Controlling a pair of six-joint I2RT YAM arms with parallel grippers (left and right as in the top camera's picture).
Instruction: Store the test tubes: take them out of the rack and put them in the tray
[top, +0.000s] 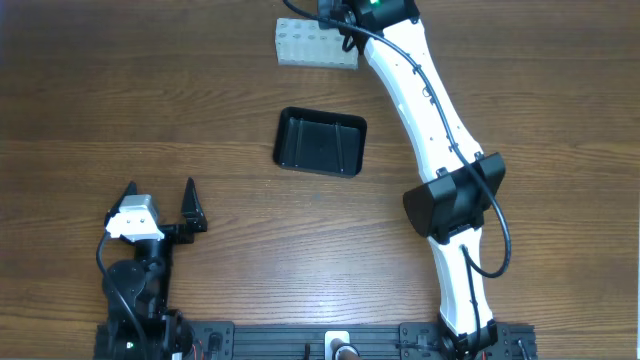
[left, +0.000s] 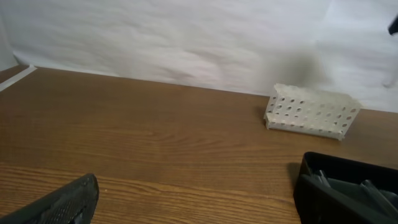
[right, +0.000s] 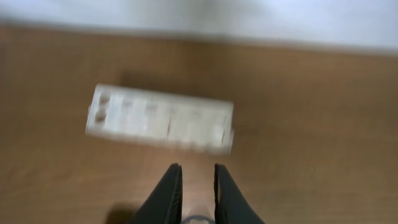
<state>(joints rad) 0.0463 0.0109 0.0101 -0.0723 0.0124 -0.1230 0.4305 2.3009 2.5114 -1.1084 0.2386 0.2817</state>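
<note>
The white perforated rack (top: 316, 45) lies at the far side of the table; it also appears in the left wrist view (left: 311, 112) and the right wrist view (right: 161, 119). The black tray (top: 321, 142) sits mid-table, and it is empty. My right gripper (right: 196, 167) hangs above the table just beside the rack, its fingers (right: 169, 190) close together on what looks like a clear test tube (right: 198, 218) seen end-on. My left gripper (top: 160, 186) rests near the front left, open and with nothing in it.
A white wall (left: 186, 31) rises behind the far table edge, just past the rack. The right arm (top: 430, 110) stretches along the right of the tray. Bare wood (top: 150, 90) lies left of the tray and rack.
</note>
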